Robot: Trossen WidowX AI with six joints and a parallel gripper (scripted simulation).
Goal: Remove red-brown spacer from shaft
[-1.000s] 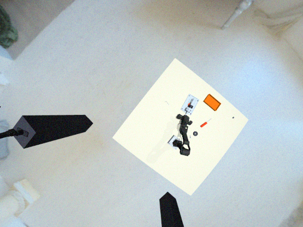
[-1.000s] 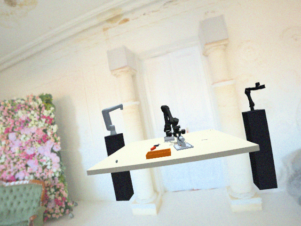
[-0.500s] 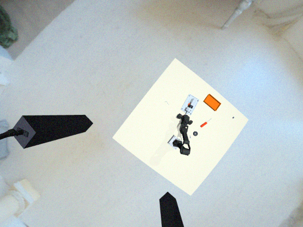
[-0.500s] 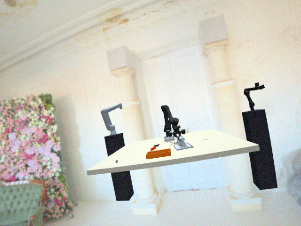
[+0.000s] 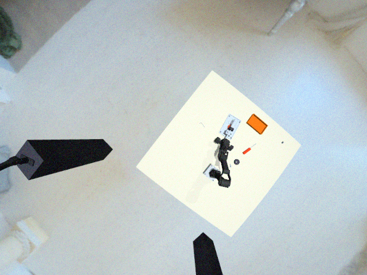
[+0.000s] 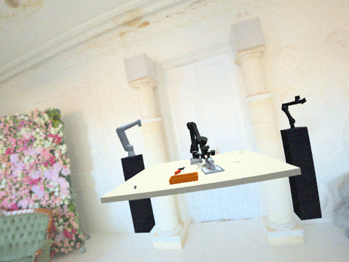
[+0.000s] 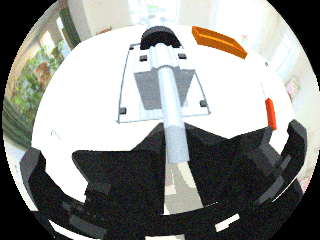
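My gripper (image 5: 225,140) (image 7: 170,125) is shut on the near end of the grey shaft (image 7: 171,100), which runs forward through a grey support block (image 7: 147,87) on the base plate (image 5: 224,125) (image 6: 220,169) (image 7: 127,92). A black round spacer (image 5: 231,128) (image 7: 159,37) is just beyond that block. In the top view, the red-brown spacer (image 5: 229,126) shows as a small patch beside the black one, on its left. Whether it lies loose on the plate is too small to tell. In the wrist view it is hidden, and so is the big housing block.
An orange tray (image 5: 256,124) (image 6: 184,178) (image 7: 220,43) stands right of the base plate in the top view. A red-handled screwdriver (image 5: 246,150) (image 6: 177,171) (image 7: 270,114) and a dark ring (image 5: 234,162) lie right of the arm. A thin bent key (image 5: 202,124) lies left of the plate.
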